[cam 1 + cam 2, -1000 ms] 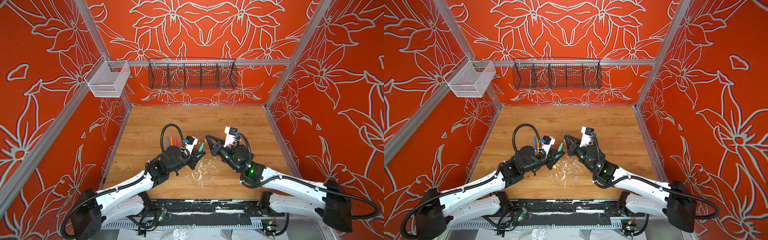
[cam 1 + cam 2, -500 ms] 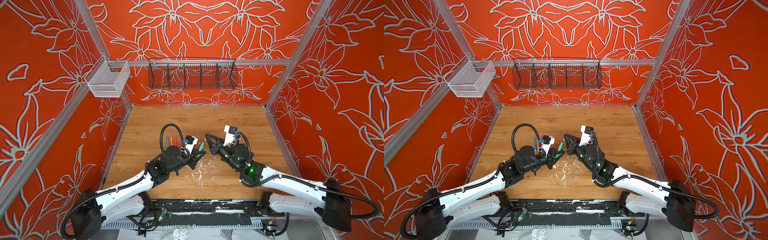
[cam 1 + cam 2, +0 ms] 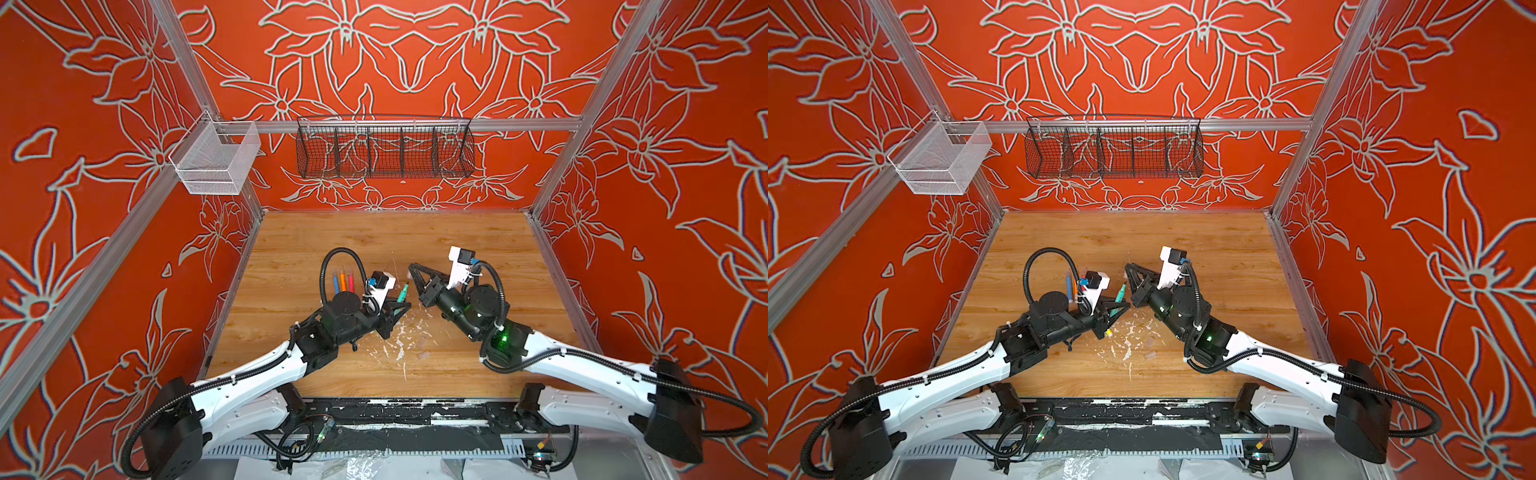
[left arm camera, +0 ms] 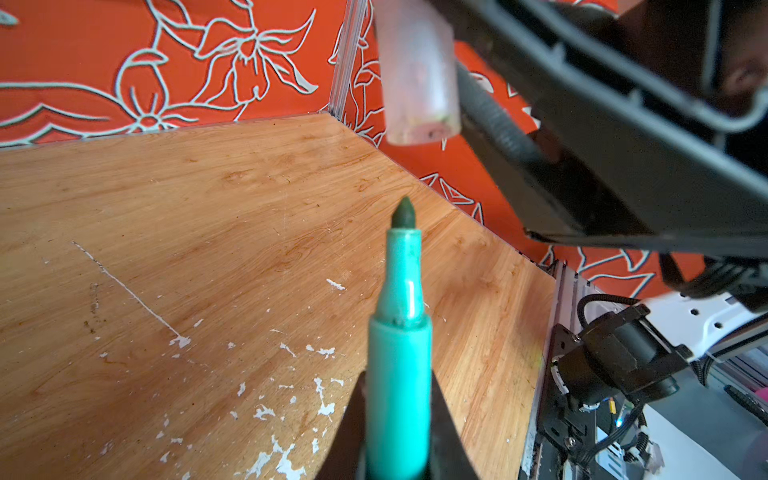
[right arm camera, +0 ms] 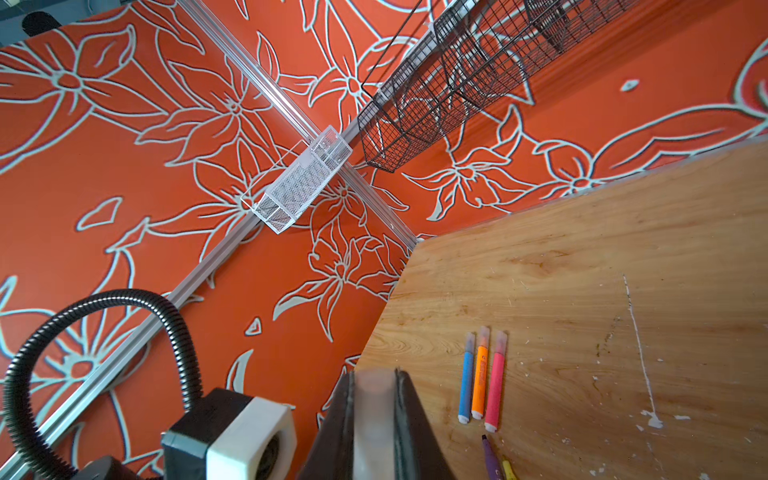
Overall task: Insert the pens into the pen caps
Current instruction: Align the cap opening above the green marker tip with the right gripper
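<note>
Wooden desk (image 3: 436, 237) is carrying three pens lying side by side behind the left arm: blue pen (image 5: 466, 382), orange pen (image 5: 480, 374) and pink pen (image 5: 495, 382), each already capped. Near them the purple pen (image 5: 490, 457) and yellow pen (image 5: 508, 469) are lying, the purple tip bare. I am seeing the left hand (image 3: 404, 306) pinching the green pen (image 4: 398, 353) by its barrel, tip uncovered and raised off the desk. The right hand (image 3: 413, 271) is gripping a pen cap (image 5: 374, 415) between narrow fingers. In the left wrist view that cap's open mouth is hanging just beyond the green tip, apart from it. Two loose caps are lying among the white flecks between the arms.
</note>
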`<state>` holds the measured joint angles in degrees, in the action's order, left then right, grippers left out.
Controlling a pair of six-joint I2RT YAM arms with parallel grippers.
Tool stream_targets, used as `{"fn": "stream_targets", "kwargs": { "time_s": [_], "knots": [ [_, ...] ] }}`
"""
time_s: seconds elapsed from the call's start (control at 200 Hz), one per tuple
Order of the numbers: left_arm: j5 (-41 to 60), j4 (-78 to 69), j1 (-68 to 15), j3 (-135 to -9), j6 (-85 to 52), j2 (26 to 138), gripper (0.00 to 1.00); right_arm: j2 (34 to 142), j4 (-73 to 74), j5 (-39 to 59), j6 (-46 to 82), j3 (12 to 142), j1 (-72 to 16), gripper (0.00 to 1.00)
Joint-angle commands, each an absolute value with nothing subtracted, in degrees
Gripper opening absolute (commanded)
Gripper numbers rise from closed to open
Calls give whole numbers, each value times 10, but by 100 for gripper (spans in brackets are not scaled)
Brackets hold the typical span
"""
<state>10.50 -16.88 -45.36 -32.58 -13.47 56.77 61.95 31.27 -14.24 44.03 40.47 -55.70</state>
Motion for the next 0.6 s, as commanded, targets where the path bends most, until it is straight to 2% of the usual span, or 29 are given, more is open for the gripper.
{"fn": "stream_targets", "kwargs": {
  "time_s": [0.0,0.595],
  "knots": [
    [108,-178,-452,-320,-129,549,0,614,307,-146,442,418,-559,0],
    [102,-179,-452,-318,-130,547,0,632,338,-94,473,394,-560,0]
  ]
}}
